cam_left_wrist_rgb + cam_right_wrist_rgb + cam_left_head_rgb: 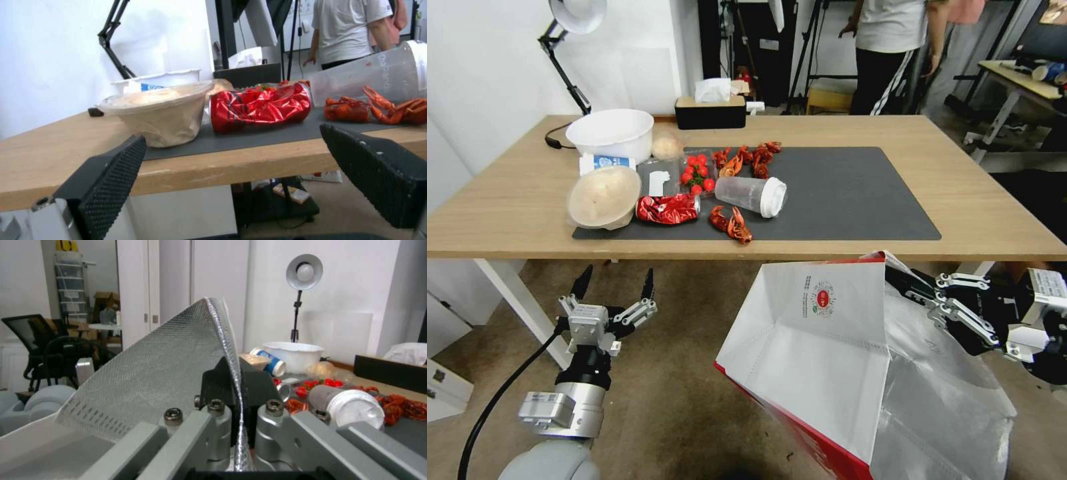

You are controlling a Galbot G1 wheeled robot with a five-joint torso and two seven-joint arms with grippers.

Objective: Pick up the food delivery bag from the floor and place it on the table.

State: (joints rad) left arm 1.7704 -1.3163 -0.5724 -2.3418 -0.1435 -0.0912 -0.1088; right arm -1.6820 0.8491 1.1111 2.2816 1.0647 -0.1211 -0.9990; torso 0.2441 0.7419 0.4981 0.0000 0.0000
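- The food delivery bag (pixel 827 347) carries a small round red logo (pixel 823 298) with fine print around it; I can't read the characters from here.
- The clear plastic cup (pixel 378 75) lying on its side has faint lettering along its wall, too pale for me to make out.
- A white container with a blue label (pixel 606 162) sits behind the lidded bowl (pixel 604 197); its text is unreadable.
- My right gripper (pixel 235 386) is clenched on the bag's upper edge, the silver foil lining pinched between its black pads.
- The right arm reaches in from the right, holding the bag tilted, up off the floor (pixel 680 373), just in front of the table (pixel 507 200) edge and below its top.
- My left gripper (pixel 616 285) hangs low by the table's near-left side, pointing up toward the edge, fingers spread apart and holding nothing.
- A crushed red drink can (pixel 667 209) and crayfish (pixel 731 223) lie on the dark grey mat (pixel 854 193).
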